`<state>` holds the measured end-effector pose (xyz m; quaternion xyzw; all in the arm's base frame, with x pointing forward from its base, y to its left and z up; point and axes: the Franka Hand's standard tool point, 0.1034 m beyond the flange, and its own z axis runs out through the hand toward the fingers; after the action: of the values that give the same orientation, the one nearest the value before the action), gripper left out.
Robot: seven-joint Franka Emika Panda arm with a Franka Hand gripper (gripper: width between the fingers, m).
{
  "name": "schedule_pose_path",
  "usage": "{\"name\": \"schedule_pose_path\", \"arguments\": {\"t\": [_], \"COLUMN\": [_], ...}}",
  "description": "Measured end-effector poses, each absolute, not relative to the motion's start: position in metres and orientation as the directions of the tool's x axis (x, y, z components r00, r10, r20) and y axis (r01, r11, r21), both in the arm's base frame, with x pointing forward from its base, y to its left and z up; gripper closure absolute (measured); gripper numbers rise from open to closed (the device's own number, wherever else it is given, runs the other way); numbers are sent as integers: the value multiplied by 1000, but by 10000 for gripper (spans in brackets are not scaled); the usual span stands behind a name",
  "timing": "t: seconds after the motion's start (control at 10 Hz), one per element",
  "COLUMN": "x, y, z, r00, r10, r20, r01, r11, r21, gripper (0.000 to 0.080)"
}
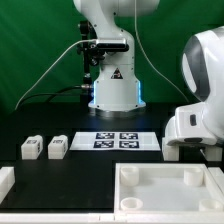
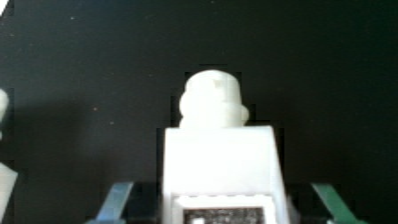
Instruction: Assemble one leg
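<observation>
Down the wrist view we go, and there is the leg (image 2: 221,150), a small white block with a rounded peg at its far end and a black-and-white tag at its near end, lying on the black tabletop (image 1: 95,172). It sits squarely between the fingers (image 2: 119,200) of the hand (image 2: 222,203), and the hand is closed on it: a dark finger pad meets it on each side, so it is gripped. In the exterior view the arm (image 1: 205,70) looms on the exterior view's right, above the large white tray-like piece (image 1: 165,168). Two more legs (image 1: 30,148) (image 1: 57,147) wait side by side on the exterior view's left, just beside the marker board (image 1: 125,140).
</observation>
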<state>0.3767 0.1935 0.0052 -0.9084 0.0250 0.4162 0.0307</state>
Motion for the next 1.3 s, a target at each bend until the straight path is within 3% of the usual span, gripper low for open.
{"name": "schedule_pose_path", "arguments": {"t": [0.6, 0.8, 0.9, 1.1, 1.2, 1.3], "x": [380, 416, 430, 457, 458, 460], "y": [193, 180, 174, 161, 157, 158], "z": [7, 44, 58, 88, 97, 94], "r00": [657, 673, 707, 852, 906, 948], "r10": [-20, 36, 32, 23, 6, -3], "r20": [-754, -739, -706, -523, -424, -318], "r01": [-74, -46, -54, -50, -51, -46], "r11": [-997, -995, -994, -991, -991, -991], "r21": [-37, -91, -100, -125, -123, -126], "gripper": [509, 509, 509, 509, 509, 509]}}
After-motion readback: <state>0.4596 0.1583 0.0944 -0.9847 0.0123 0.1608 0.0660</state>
